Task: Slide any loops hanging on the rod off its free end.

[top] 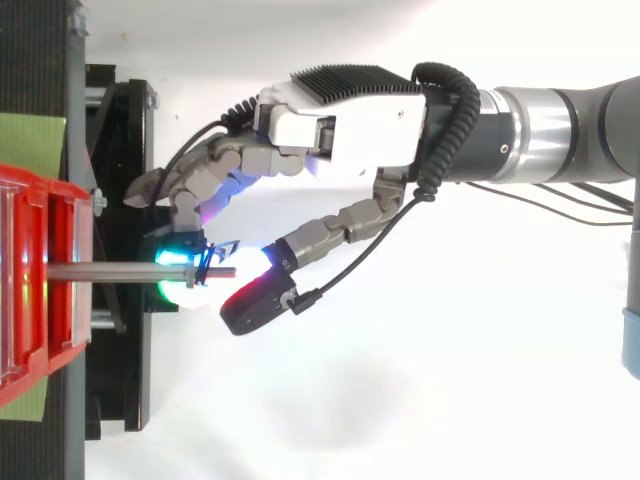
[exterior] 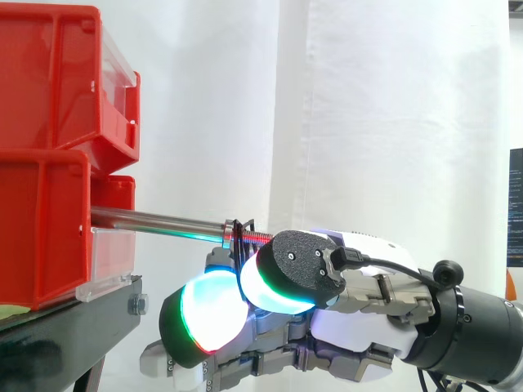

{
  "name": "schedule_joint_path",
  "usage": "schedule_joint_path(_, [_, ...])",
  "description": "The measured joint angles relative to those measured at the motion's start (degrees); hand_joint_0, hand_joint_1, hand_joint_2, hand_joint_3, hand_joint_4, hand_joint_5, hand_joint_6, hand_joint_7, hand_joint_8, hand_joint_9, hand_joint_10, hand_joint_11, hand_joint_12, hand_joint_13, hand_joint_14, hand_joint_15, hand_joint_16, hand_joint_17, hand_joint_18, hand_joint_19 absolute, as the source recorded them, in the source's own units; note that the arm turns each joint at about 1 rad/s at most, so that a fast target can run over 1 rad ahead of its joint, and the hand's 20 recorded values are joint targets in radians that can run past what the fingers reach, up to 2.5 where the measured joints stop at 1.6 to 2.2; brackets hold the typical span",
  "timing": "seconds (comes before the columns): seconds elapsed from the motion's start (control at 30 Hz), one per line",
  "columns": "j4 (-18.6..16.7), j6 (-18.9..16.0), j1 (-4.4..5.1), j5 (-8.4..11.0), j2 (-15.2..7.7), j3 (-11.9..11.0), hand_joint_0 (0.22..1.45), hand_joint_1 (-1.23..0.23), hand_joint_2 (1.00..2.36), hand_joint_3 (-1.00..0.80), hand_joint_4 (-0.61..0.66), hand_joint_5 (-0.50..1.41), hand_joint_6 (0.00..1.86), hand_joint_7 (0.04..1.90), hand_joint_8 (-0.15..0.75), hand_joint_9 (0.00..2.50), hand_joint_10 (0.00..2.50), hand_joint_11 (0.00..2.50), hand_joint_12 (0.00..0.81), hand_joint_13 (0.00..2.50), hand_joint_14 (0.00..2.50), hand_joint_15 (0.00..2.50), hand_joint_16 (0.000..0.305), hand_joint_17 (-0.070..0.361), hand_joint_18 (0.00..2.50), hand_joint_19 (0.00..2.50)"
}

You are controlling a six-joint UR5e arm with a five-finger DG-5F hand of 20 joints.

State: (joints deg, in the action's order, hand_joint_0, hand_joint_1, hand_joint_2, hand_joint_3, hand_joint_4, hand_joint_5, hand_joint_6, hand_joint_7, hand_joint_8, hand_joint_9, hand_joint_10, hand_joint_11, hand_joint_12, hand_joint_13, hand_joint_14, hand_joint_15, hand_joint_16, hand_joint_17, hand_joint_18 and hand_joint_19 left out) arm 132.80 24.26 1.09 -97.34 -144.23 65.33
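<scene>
While the rod juts toward 3 o'clock from the red bins, we see the loops near its free end and the hand at their 4 o'clock. From above, the loops sit at the hand's 8 o'clock; we cannot tell if it grips them.

"What hangs behind the black stand?"

"A white curtain in long soft folds, evenly lit, with one brighter band running down it."

"And on top of the stand?"

"Red bins, stacked one above the other. A green sheet lies flat on the stand, showing on either side of them."

"Beneath the stand?"

"A plain white floor with faint grey shadows."

"Anything far to the stand's right?"

"A dark screen at the curtain's edge."
</scene>
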Motion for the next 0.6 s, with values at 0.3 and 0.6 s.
schedule_joint_path(0.3, [-0.25,0.00,-0.46,-1.52,0.22,-0.17,0.66,-0.69,1.01,-0.12,0.09,-0.17,0.94,0.80,0.304,0.75,0.01,0.35,0.329,0.41,0.00,0.01,0.045,0.102,0.53,0.25])
schedule_joint_path(0.6, [1.99,0.00,-0.69,-1.87,0.89,-0.14,0.66,-0.70,1.01,-0.13,0.10,-0.17,0.94,0.81,0.302,0.75,0.01,0.35,0.327,0.40,0.00,0.01,0.045,0.101,0.52,0.26])
